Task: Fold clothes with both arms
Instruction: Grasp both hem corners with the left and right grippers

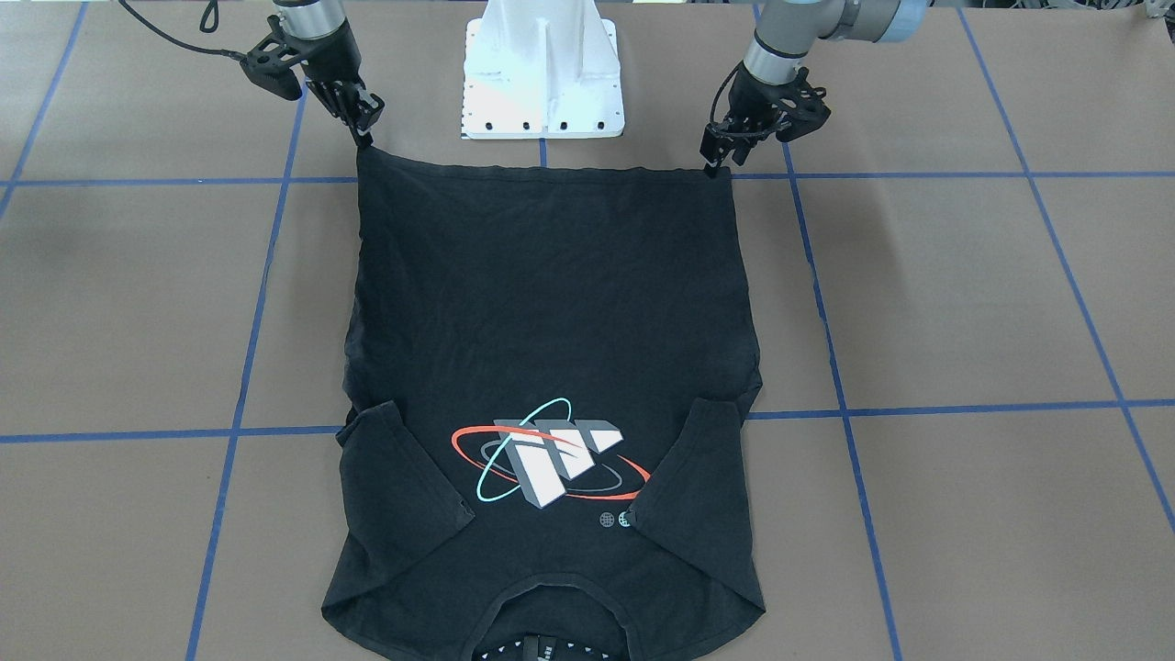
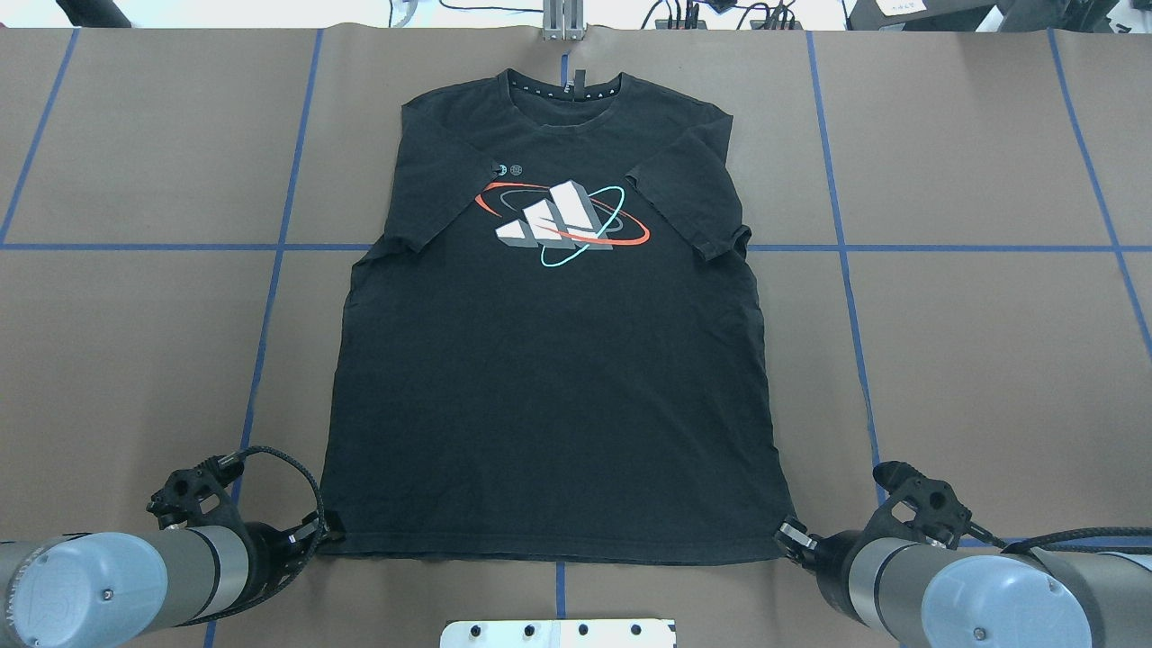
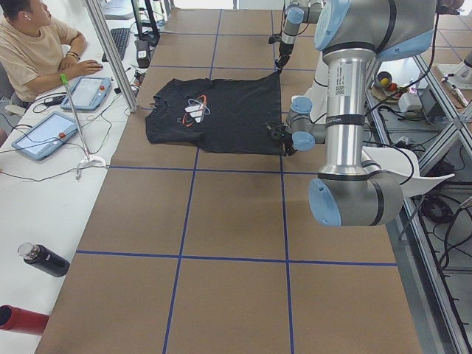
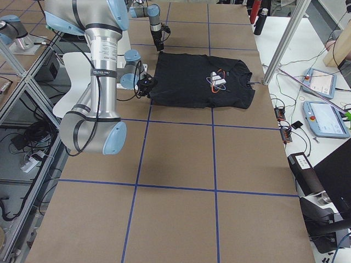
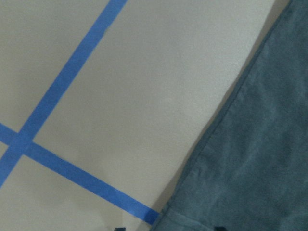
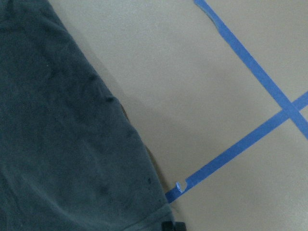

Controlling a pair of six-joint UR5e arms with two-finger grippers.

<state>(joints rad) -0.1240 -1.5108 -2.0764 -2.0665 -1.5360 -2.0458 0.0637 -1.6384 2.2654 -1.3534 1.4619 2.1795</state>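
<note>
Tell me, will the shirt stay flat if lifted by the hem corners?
Probably not: the shirt looks thin and creased, so it should sag between the left gripper and right gripper. Its folded-in sleeves may fall open.

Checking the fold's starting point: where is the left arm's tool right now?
In the overhead view, the left arm's black two-finger tool is at lower left, at the hem corner of the black printed T-shirt, left of the white pedestal base.

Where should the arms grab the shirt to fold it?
At its two hem corners, left gripper on one, right gripper on the other, coming from the robot's side: the shirt lies flat, hem nearest the robot, collar far.
</note>
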